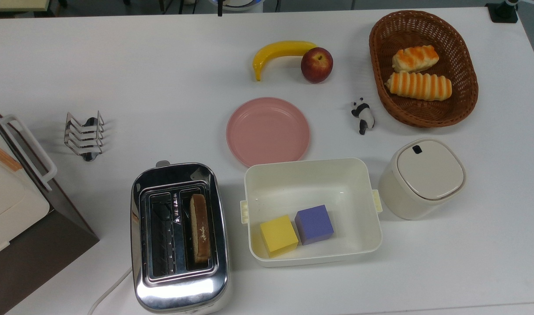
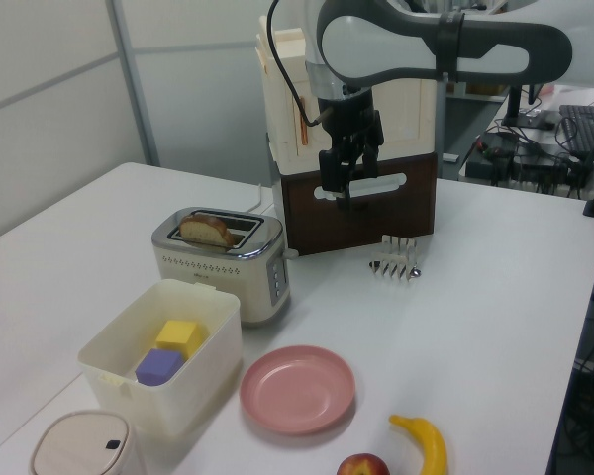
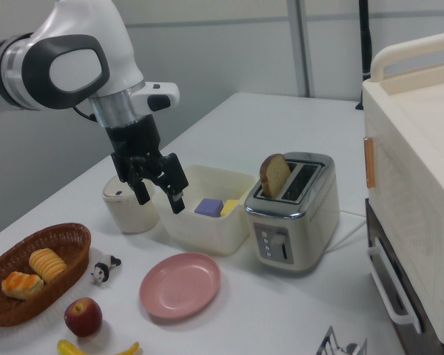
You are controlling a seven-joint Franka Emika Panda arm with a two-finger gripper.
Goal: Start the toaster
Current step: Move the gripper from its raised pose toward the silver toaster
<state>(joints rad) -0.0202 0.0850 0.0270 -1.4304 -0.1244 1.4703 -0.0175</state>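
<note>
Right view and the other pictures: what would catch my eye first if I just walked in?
Likely the big white-and-grey robot arm, its open gripper hanging above the table's edge on the banana's side. Next, the shiny toaster at the top view's lower left, a bread slice standing in one slot. Then the wicker basket of pastries at the top view's upper right.

You've got the toaster sitting upright on the white table, shiny chrome, two slots, bread slice poking out of one, lever up
</note>
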